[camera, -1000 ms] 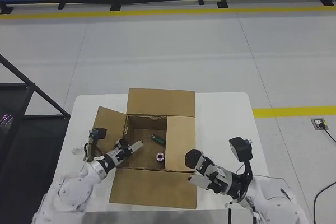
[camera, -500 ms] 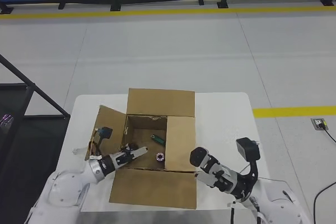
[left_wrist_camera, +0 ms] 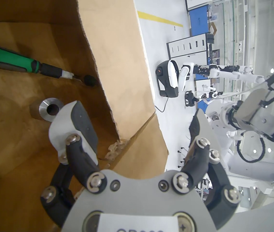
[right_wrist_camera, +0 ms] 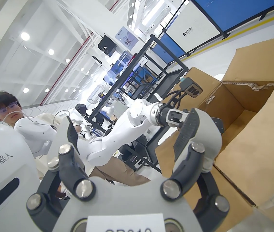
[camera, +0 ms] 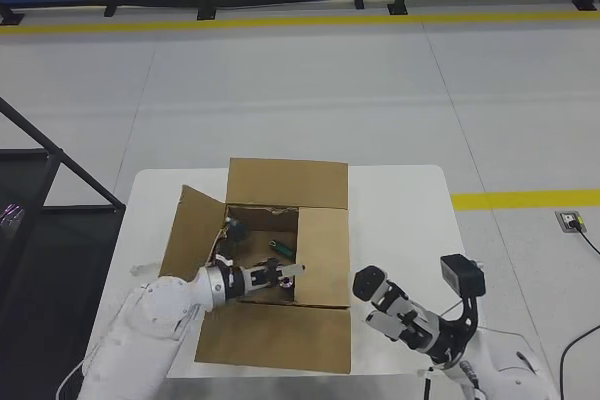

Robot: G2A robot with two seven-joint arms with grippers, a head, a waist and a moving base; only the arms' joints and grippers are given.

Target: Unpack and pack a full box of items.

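An open cardboard box (camera: 287, 183) stands on the white table (camera: 400, 220) with its flaps spread. Inside lie a green-handled screwdriver (camera: 278, 247) (left_wrist_camera: 9, 59) and a short metal cylinder (left_wrist_camera: 46, 108). My left gripper (camera: 285, 271) (left_wrist_camera: 137, 119) is open, level at the box's opening; one finger sits above the cylinder, the other over the box's right wall. Nothing is between its fingers. My right gripper (camera: 372, 290) (right_wrist_camera: 130, 124) is open and empty, off the box's near right corner. From there the box (right_wrist_camera: 243, 121) and the left arm (right_wrist_camera: 151, 114) show.
A black metal frame (camera: 20, 160) stands off the table's left side. Bare table surface lies to the right of the box (camera: 410, 250). The box's near flap (camera: 275, 338) ends just short of the table's front edge.
My left gripper has swung from the box's left flap rightward across the box's opening, above the cylinder. The left flap has tipped up. My right gripper has drawn back to the right, away from the box.
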